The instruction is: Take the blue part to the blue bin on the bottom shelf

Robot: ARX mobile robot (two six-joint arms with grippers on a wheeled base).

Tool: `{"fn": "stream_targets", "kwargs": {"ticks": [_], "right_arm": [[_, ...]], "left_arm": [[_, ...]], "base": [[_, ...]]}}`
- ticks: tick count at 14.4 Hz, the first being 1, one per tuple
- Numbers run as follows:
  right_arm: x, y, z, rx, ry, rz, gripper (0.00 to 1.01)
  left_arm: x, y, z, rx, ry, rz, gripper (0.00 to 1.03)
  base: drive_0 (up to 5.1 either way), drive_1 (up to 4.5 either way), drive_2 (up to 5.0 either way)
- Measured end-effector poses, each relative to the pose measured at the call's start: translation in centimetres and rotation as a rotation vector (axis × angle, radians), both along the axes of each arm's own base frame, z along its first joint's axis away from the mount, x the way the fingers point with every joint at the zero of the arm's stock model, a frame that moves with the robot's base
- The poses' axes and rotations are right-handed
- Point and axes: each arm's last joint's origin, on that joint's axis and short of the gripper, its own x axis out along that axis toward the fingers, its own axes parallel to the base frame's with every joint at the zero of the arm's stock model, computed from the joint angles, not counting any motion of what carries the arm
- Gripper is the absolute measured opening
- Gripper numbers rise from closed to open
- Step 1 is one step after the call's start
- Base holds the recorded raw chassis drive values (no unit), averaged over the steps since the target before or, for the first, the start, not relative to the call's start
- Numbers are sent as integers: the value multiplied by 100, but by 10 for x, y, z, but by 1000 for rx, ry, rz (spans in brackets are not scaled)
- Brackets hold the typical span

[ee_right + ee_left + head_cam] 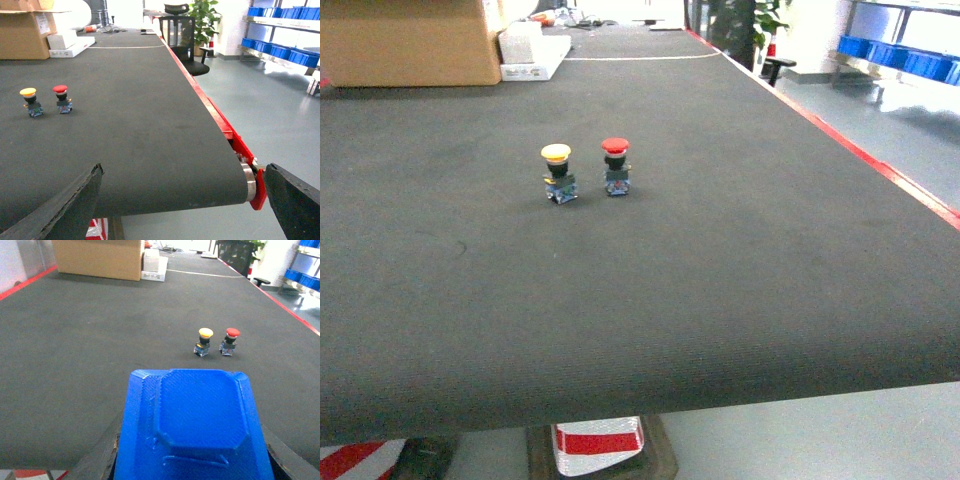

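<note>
On the left tool, a blue part fills the wrist view

Left tool (192, 460) pinches the blue part (192, 425), its lower end cut off by the frame edge; right tool (180, 200) hangs spread beyond the counter (720, 300) edge. Yellow button (557, 172) and red button (615, 165) stand upright together on the counter. Blue bins (277, 50) sit on far shelves, contents unseen.

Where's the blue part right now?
The blue part fills the bottom of the left wrist view, between the left gripper's fingers, nearer than the yellow button and red button.

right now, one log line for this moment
left tool: shut on blue part | right tool: open, empty | belt: yellow button, red button
</note>
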Motion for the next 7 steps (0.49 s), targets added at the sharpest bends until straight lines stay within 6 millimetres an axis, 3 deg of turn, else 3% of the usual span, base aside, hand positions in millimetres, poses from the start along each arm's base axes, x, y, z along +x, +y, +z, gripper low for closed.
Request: {"fn": "stream_targets", "kwargs": {"ticks": [7], "right_arm": [[0,0,0,0,0,0,98]], "left_arm": [[0,0,0,0,0,0,44]], "base": [[-159,-159,-159]]}}
